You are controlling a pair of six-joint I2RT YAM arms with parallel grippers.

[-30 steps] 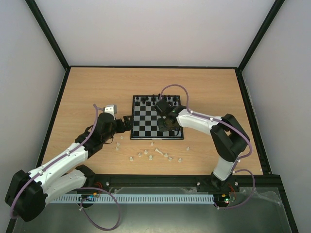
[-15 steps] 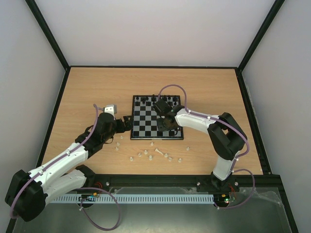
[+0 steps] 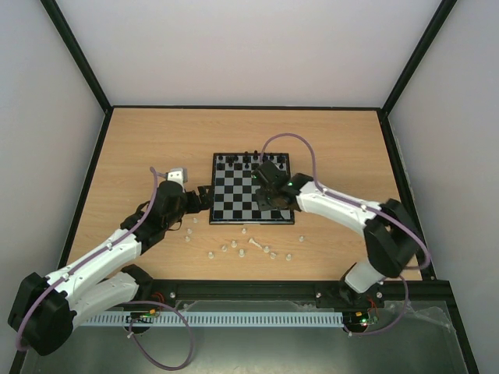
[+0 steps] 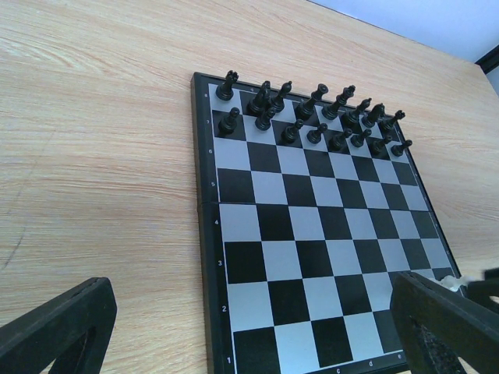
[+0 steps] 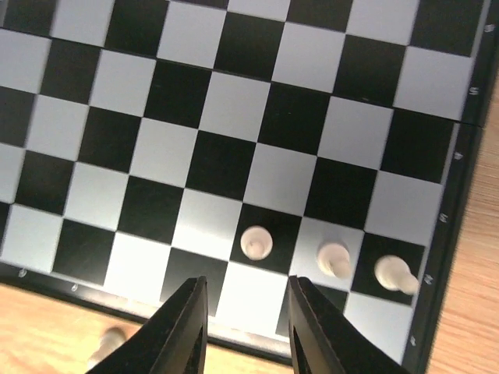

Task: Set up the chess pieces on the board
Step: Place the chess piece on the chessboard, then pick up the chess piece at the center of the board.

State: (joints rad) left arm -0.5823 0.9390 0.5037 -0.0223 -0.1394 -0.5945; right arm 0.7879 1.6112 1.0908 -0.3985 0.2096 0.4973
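Observation:
The board point(image 3: 234, 196) lies mid-table. Three whitish chess pieces point(image 5: 256, 242) point(image 5: 334, 259) point(image 5: 392, 273) stand in a row on its near right squares. My right gripper point(image 5: 246, 290) hangs just above that corner point(image 3: 269, 193). Its jaws are open, with nothing between them, and the nearest piece stands just ahead of the fingertips. Several more whitish pieces point(image 3: 254, 243) lie loose on the wood in front of the board. My left gripper point(image 4: 257, 335) is wide open and empty at the board's left edge point(image 3: 204, 195).
Black pieces point(image 4: 312, 117) fill the board's two far rows point(image 3: 249, 160). One loose pale piece point(image 5: 109, 340) lies on the wood just off the board's near edge. Black frame rails point(image 3: 86, 171) border the wooden tabletop.
The right arm's elbow has swung out to the right and its wrist has shifted a little to the right over the board. The left arm has not moved.

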